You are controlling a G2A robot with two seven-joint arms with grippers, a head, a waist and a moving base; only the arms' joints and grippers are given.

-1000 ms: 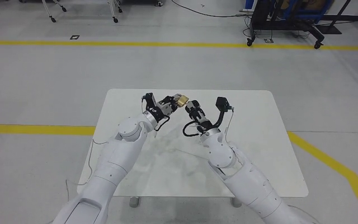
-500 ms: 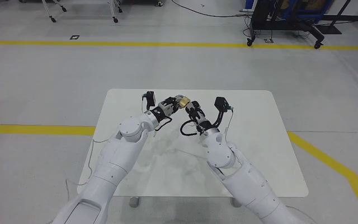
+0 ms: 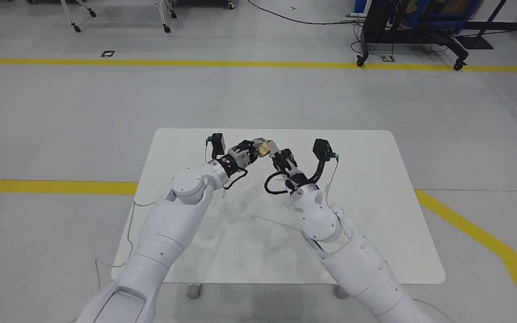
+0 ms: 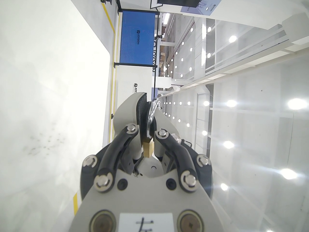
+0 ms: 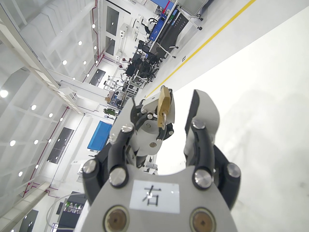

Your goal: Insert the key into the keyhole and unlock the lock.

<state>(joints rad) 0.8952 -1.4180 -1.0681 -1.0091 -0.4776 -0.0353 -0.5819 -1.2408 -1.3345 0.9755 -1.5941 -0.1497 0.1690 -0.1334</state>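
Observation:
A brass padlock (image 3: pixel 261 146) hangs above the back middle of the white table (image 3: pixel 363 210). My left gripper (image 3: pixel 247 150) is shut on it. In the left wrist view that gripper (image 4: pixel 148 107) pinches the silver shackle (image 4: pixel 153 106), and the brass body (image 4: pixel 148 148) lies deep between the fingers. In the right wrist view the padlock (image 5: pixel 165 101) faces me with a silver key (image 5: pixel 162 121) sticking out of its keyhole. My right gripper (image 5: pixel 164 112) is open, with one finger on each side of the key and lock. From above, the right gripper (image 3: pixel 277 153) sits right beside the lock.
The tabletop (image 3: pixel 242 234) under both arms is bare white. A black cable (image 3: pixel 275 184) loops off the right wrist. Yellow floor lines (image 3: pixel 242 63) and a dark wheeled rack (image 3: pixel 412 32) lie well beyond the table.
My right gripper has opened beside the padlock. The left gripper has held the lock almost still.

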